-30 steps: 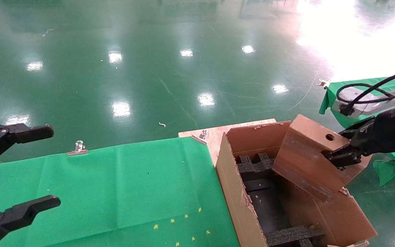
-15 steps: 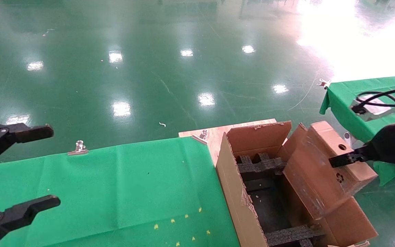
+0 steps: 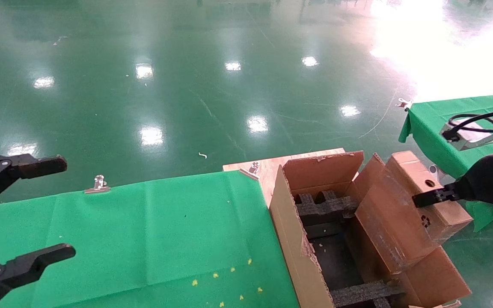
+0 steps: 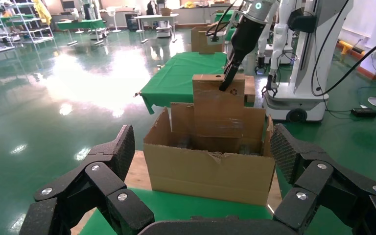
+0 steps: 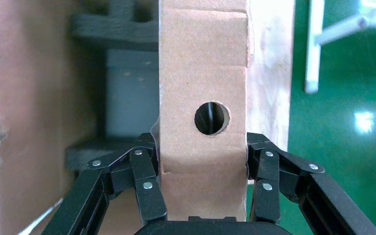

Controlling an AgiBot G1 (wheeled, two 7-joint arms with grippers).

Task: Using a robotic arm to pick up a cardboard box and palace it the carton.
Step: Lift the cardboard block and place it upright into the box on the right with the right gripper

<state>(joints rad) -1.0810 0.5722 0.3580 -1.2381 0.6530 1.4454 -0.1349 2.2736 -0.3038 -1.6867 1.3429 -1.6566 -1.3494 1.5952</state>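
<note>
The green-clothed table [image 3: 144, 231] carries the carton [image 3: 293, 239], whose black foam inserts [image 3: 323, 209] crowd its inside. The cardboard box [image 3: 394, 214] stands tilted in the carton's right side, the right gripper [image 5: 203, 161] fingers clamped on its holed end. The left gripper [image 4: 200, 171] hangs spread open over the table's left.

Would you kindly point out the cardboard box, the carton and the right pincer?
cardboard box [image 3: 394, 214]: head view, broad taped face.
carton [image 3: 291, 239]: head view, left outer wall.
right pincer [image 5: 203, 196]: right wrist view, between fingertips.
</note>
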